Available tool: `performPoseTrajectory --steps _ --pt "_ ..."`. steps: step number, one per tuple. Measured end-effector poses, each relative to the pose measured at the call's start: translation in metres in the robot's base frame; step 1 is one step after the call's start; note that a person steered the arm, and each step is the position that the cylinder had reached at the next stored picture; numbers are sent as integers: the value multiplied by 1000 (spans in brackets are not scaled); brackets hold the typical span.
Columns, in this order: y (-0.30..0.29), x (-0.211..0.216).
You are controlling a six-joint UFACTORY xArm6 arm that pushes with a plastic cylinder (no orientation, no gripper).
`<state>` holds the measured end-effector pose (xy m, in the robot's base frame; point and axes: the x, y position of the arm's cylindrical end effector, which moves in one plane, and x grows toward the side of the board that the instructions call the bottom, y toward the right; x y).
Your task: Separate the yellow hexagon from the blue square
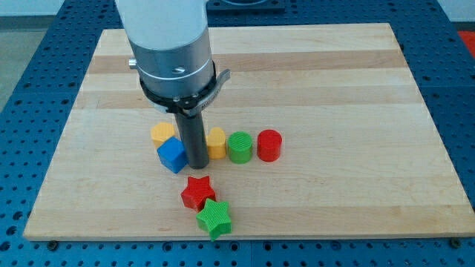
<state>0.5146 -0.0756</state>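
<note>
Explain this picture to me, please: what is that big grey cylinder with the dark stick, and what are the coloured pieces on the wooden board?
The grey cylinder is a robot arm's end. It has no jaws and holds nothing; its dark rod only pushes. My tip rests on the pale wooden board, between the blue square block and a yellow block. Another yellow block sits just behind the blue one. Rightward stand a green cylinder and a red cylinder; nearer the view's bottom lie a red star and a green star. One camera looks down from the front.
</note>
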Motion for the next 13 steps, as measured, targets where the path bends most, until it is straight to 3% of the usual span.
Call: performPoseTrajectory --steps 5,8,13 --pt "-27 -43" --pt "-83 -43" --pt "-98 -42"
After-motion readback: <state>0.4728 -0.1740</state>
